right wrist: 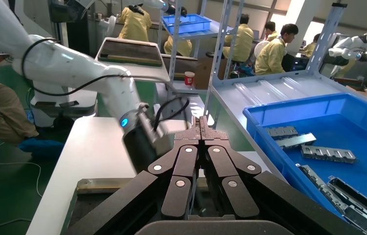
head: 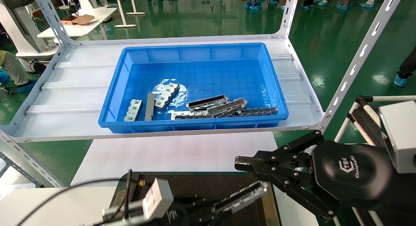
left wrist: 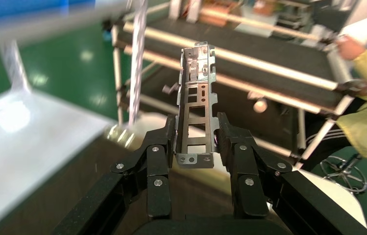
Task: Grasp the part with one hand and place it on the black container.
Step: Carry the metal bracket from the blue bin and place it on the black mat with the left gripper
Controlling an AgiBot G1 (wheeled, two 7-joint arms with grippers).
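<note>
My left gripper [head: 218, 207] is shut on the part [head: 243, 194], a long grey metal channel. It hangs well above the black container [head: 201, 184] at the bottom of the head view. In the left wrist view the part [left wrist: 196, 93] sticks out past the left gripper [left wrist: 196, 128], its near end clamped between the two fingers. My right gripper [head: 241, 164] hovers at the right, beside the container's far right corner. Its fingers [right wrist: 194, 128] are pressed together with nothing between them.
A deep blue bin [head: 113, 89] stands on the white metal shelf [head: 71, 89] ahead and holds several more metal pieces [head: 216, 107]. Slanted shelf posts [head: 354, 63] rise on both sides. A white tabletop [head: 175, 151] lies between the shelf and the container.
</note>
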